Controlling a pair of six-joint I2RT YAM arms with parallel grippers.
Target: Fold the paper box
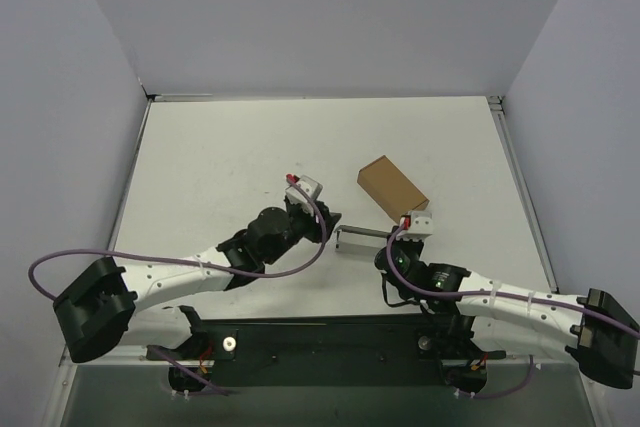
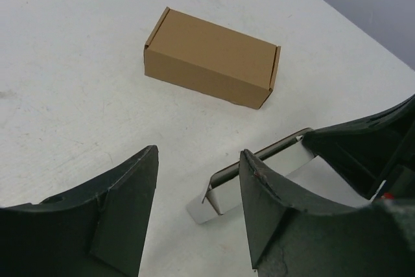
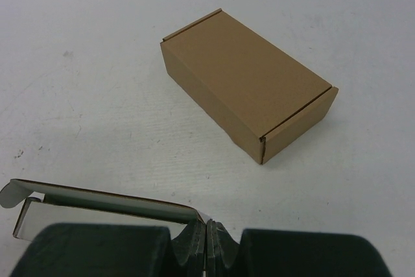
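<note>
just on the near side of the brown box (image 1: 392, 187), on the white table (image 1: 220, 157), the paper box (image 1: 358, 238) is seen from above only as a thin grey strip, apart from the brown box. it is flanked by the left gripper (image 1: 329, 222) and the right gripper (image 1: 397, 237), whose jaws cannot be made out from that height. in the left wrist view the left fingers (image 2: 123, 212) are shown spread apart with nothing clamped. there the paper box (image 2: 224, 196) is revealed as partly folded, its walls raised, half hidden behind one finger. only in the right wrist view are the right jaws shown pressed together on an edge of the paper box (image 3: 97, 202), with the brown box (image 3: 246, 82) seen closed beyond it.
</note>
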